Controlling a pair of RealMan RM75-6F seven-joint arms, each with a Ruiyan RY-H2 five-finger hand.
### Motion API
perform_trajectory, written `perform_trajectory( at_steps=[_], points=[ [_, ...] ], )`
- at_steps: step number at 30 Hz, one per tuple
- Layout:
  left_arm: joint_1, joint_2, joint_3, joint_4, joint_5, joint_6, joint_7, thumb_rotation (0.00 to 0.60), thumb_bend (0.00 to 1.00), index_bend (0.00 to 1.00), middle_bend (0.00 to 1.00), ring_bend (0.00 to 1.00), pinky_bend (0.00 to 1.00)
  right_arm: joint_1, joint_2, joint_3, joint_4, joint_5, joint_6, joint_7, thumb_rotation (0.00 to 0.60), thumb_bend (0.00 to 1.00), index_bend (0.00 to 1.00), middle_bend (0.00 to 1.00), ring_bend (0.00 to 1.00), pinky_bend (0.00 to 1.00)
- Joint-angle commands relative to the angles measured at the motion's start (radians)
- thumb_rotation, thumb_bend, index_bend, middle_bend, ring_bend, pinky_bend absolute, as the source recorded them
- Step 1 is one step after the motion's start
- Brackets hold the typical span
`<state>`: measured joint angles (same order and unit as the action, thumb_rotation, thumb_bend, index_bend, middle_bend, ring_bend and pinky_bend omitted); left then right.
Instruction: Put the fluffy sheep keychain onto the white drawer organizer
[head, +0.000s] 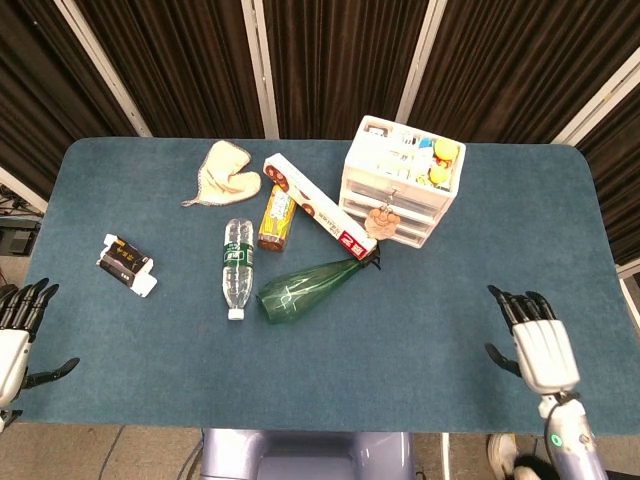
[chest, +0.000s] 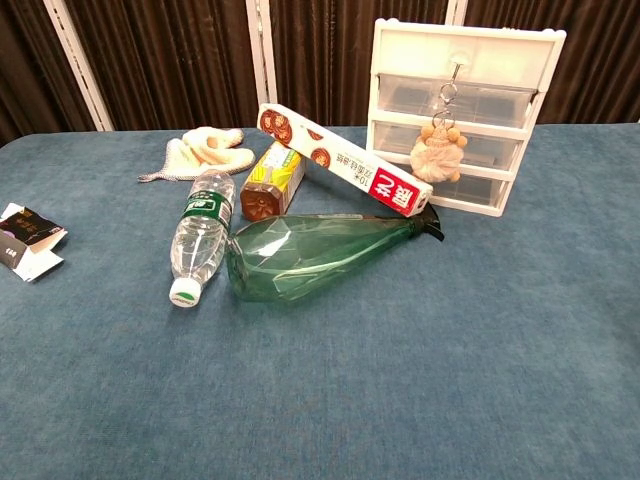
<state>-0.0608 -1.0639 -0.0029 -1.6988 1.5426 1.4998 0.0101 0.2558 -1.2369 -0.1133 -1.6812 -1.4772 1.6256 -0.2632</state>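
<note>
Blue table (head: 330, 370), head view alone shows right hand (head: 541, 350), empty

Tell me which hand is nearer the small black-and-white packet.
Left. The left hand sits just below-left of the packet; the right hand is across the table at the opposite edge.

Blue cloth-covered table (head: 520, 250) before dark curtains (head: 330, 60) with pale vertical strips. A green glass bottle (chest: 310, 252) lies on its side at centre, neck toward the right. Beside it on the left, a clear water bottle (chest: 196, 232) with green label and white cap lies with the cap toward the near edge. A long red-and-white box (chest: 345, 160) rests tilted, its lower end near the green bottle's neck. A yellow-labelled drink bottle (chest: 272, 178) lies just beside the box. A cream cloth (chest: 205, 148) lies behind. A small black-and-white packet (chest: 25, 240) sits well apart, far left.
</note>
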Motion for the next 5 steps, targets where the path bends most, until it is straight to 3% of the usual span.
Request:
perform_trajectory(
  at_steps=[1, 5],
  points=[
    [0.001, -0.007, -0.006, 0.009, -0.015, -0.001, 0.012, 0.6, 0.08, 0.0, 0.0, 0.0, 0.0, -0.033, 0.019, -0.014, 0.004, -0.024, 0.013, 0.023, 0.6, 0.09, 0.0, 0.0, 0.0, 0.0],
    [-0.001, -0.011, -0.012, 0.014, -0.03, -0.008, 0.024, 0.6, 0.08, 0.0, 0.0, 0.0, 0.0, -0.058, 0.018, -0.008, 0.019, -0.039, 0.023, 0.046, 0.6, 0.09, 0.0, 0.0, 0.0, 0.0]
  ],
)
